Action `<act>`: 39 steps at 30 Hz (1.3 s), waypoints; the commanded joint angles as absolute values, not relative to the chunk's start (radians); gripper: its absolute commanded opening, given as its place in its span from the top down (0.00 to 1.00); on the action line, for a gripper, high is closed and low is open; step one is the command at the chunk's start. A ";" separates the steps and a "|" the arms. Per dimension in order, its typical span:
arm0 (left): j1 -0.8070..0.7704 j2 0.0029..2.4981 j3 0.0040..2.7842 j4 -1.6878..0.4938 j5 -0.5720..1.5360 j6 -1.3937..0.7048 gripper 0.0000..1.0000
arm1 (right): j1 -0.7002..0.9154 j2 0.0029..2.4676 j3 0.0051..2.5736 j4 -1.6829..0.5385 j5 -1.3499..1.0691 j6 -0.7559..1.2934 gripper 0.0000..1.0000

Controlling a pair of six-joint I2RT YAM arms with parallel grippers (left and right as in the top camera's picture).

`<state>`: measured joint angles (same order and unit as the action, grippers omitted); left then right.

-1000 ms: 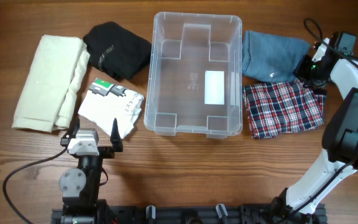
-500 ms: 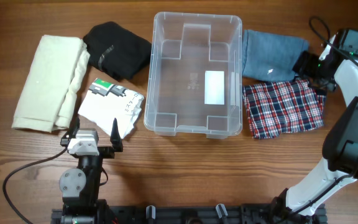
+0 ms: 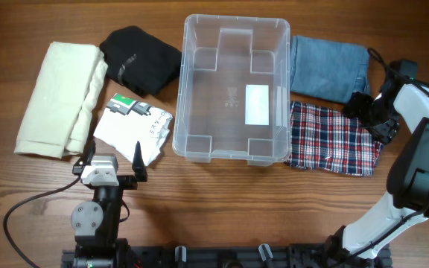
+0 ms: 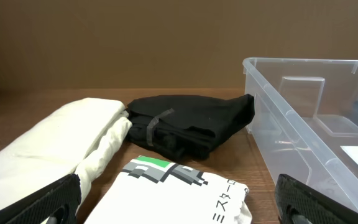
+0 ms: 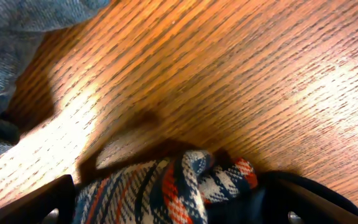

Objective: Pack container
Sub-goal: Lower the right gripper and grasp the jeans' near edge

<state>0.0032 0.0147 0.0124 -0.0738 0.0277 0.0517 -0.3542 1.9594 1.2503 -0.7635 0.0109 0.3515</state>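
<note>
Sitting between folded garments (image 3: 140,59), the container (image 3: 234,20) shows its white label (image 3: 257,105).

The container (image 3: 180,89) is a clear, colourless plastic bin, rectangular with rounded corners and a rolled rim. It stands upright on the wooden tabletop (image 3: 274,208), near the middle towards the far edge, its top open. A white label (image 3: 257,104) lies on its base, right of centre, and moulded blocks sit at the inner corners.
</note>
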 commanded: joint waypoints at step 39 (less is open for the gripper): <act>0.010 0.007 0.006 -0.075 0.030 0.071 0.00 | -0.363 2.084 1.262 -0.297 -0.316 0.158 0.55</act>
